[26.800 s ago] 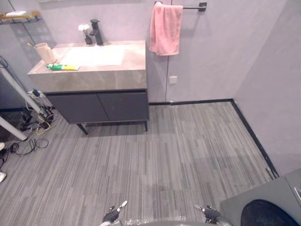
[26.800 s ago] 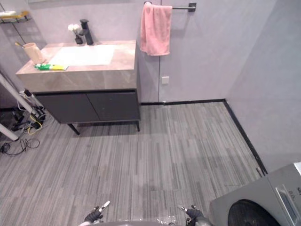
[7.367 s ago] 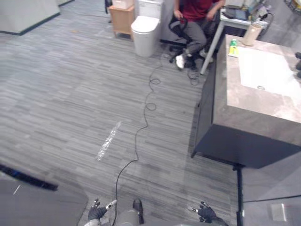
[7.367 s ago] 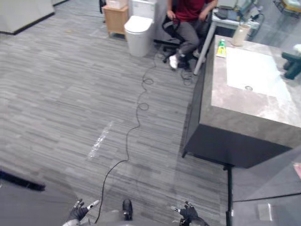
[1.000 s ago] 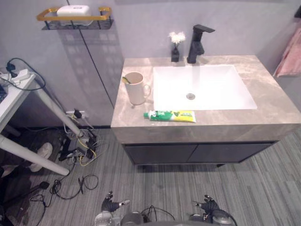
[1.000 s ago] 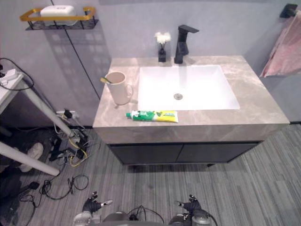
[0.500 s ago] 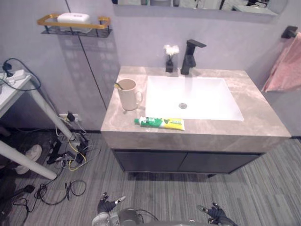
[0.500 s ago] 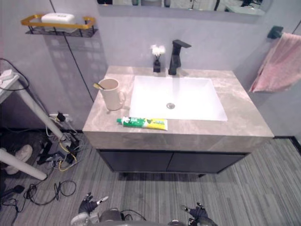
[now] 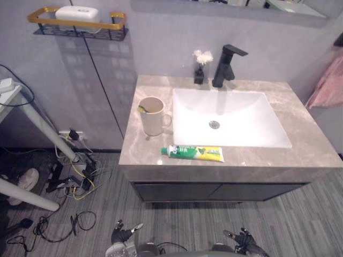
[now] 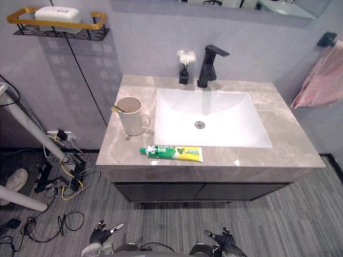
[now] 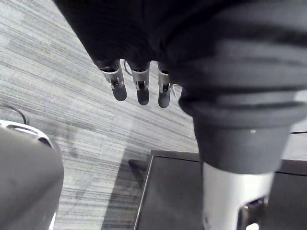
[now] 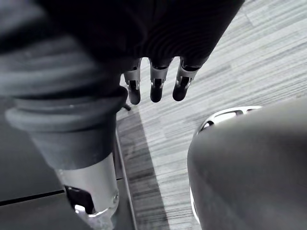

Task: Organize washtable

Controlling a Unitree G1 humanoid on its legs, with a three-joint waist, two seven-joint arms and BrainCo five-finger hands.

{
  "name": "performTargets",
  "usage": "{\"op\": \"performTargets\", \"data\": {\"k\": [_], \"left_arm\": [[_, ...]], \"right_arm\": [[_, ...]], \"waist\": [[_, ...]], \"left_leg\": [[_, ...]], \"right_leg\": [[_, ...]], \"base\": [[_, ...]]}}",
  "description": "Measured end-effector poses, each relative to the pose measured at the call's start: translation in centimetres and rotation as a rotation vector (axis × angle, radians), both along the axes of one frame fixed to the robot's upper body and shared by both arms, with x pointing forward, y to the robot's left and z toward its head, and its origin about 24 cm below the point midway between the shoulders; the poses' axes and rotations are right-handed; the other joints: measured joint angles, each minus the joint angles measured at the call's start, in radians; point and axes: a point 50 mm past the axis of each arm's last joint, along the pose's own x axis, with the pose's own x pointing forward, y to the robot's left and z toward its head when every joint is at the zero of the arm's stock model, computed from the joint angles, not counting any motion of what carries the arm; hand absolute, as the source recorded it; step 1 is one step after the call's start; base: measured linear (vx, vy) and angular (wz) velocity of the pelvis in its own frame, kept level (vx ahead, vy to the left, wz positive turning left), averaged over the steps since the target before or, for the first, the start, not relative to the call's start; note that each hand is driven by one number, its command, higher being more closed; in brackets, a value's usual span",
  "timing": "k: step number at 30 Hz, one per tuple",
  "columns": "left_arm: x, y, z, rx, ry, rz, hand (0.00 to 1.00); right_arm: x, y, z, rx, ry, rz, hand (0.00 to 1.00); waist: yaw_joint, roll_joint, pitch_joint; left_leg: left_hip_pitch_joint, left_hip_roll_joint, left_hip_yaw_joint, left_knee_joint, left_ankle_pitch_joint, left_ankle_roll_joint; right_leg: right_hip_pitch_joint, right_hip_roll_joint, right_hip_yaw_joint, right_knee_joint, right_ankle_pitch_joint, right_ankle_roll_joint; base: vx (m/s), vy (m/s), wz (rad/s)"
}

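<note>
A grey marble washtable [image 9: 308, 147] stands at the far side, with a white basin [image 9: 241, 126] under a black tap [image 9: 226, 65]. Left of the basin is a beige mug [image 9: 152, 116], and a green and yellow toothpaste tube [image 9: 193, 153] lies by the near edge. Nearest, low over the striped floor [image 9: 321, 225], the left hand [image 9: 124, 234] and right hand [image 9: 244, 240] hang with fingers loosely straight, holding nothing.

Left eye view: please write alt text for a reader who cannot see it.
A marble washtable with a white sink holds a cream mug left of the basin and a green-and-yellow toothpaste tube lying along its front edge. The left robot hand and the right robot hand hang open, low before it.
</note>
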Motion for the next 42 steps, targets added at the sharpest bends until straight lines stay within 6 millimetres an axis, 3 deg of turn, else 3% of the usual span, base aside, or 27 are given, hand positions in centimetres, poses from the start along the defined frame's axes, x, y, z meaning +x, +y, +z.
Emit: {"op": "performTargets", "data": {"k": [1,3,4,6,8,10,13,17,26,32,33,42], "left_arm": [[-0.1,0.0,0.0,0.0,0.002,0.002,0.0],[-0.3,0.5,0.0,0.011,0.005,0.007,0.0],[-0.6,0.7,-0.1,0.012,0.016,0.02,0.0],[-0.8,0.2,-0.2,-0.004,0.022,0.037,0.0],[-1.1,-0.4,-0.5,-0.028,0.031,0.064,0.0],[-1.4,-0.9,-0.7,-0.046,0.043,0.066,0.0],[-1.5,-1.2,-0.7,-0.052,0.046,0.069,0.0],[-1.8,-0.7,-0.7,-0.041,0.052,0.07,0.0],[-2.0,1.1,-0.7,0.004,0.075,0.053,0.0],[-2.1,1.2,-0.7,0.005,0.08,0.052,0.0],[-4.3,1.6,-1.1,0.017,0.152,0.03,0.0],[-4.4,1.5,-1.2,0.008,0.153,0.045,0.0]], "right_arm": [[0.0,0.2,0.0,0.006,-0.001,-0.001,0.0],[-0.4,0.8,-0.2,0.022,0.014,-0.007,0.0],[-1.1,0.9,-0.5,0.032,0.041,-0.015,0.0],[-1.6,0.6,-0.5,0.024,0.05,-0.018,0.0],[-1.7,-0.1,-0.5,0.009,0.05,-0.022,0.0],[-2.1,-0.6,-0.5,0.002,0.065,-0.032,0.0],[-2.7,-1.2,-0.6,-0.006,0.084,-0.05,0.0],[-3.4,-1.7,-0.7,-0.014,0.112,-0.056,0.0],[-4.5,-0.8,-1.2,0.014,0.159,-0.046,0.0],[-4.6,-0.8,-1.2,0.009,0.167,-0.019,0.0],[-5.2,-2.0,-1.2,-0.021,0.194,-0.009,0.0],[-5.3,-2.0,-1.2,-0.017,0.194,-0.016,0.0]], "waist": [[0.0,-0.001,-0.002],[0.004,-0.029,-0.02],[0.016,-0.035,-0.043],[0.022,-0.028,-0.07],[0.019,-0.006,-0.077],[0.02,0.009,-0.087],[0.02,0.008,-0.092],[0.02,-0.002,-0.092],[0.018,-0.044,-0.094],[0.014,-0.034,-0.088],[-0.004,0.0,-0.067],[-0.004,-0.002,-0.069]], "left_leg": [[0.006,0.008,-0.001,0.0,0.001,-0.002],[0.011,0.0,0.004,-0.004,-0.002,-0.027],[0.015,0.004,0.011,-0.006,-0.004,-0.048],[0.02,0.02,0.02,-0.034,0.009,-0.07],[0.053,0.029,0.021,-0.101,0.036,-0.11],[0.086,0.031,0.019,-0.156,0.063,-0.127],[0.119,0.03,0.002,-0.219,0.094,-0.138],[0.135,0.013,-0.004,-0.264,0.117,-0.136],[0.142,-0.021,-0.007,-0.263,0.108,-0.121],[0.15,-0.031,-0.009,-0.263,0.107,-0.115],[0.151,-0.036,-0.015,-0.274,0.113,-0.107],[0.151,-0.036,-0.014,-0.274,0.113,-0.107]], "right_leg": [[0.002,0.001,-0.001,-0.043,0.01,-0.003],[0.01,-0.007,-0.001,-0.17,0.127,0.014],[0.028,0.003,0.005,-0.235,0.134,0.052],[0.056,0.027,-0.001,-0.309,0.135,0.05],[0.098,0.057,-0.017,-0.395,0.135,0.051],[0.121,0.076,-0.022,-0.421,0.136,0.05],[0.163,0.092,-0.047,-0.459,0.137,0.048],[0.168,0.097,-0.05,-0.486,0.15,0.037],[0.189,0.075,-0.044,-0.528,0.182,0.019],[0.199,0.066,-0.044,-0.53,0.188,0.012],[0.203,0.067,-0.044,-0.546,0.2,0.013],[0.203,0.067,-0.042,-0.546,0.2,0.013]], "base": [[0.12,-0.129,0.15],[0.12,-0.196,-0.05],[0.09,-0.189,-0.25],[0.12,-0.191,-0.26],[0.11,-0.22,-0.15],[0.05,-0.135,0.01],[0.02,-0.081,0.19],[0.01,-0.011,0.06],[-0.01,0.045,-0.01],[-0.04,0.027,0.0],[0.0,0.0,0.0],[0.0,0.0,0.0]]}}
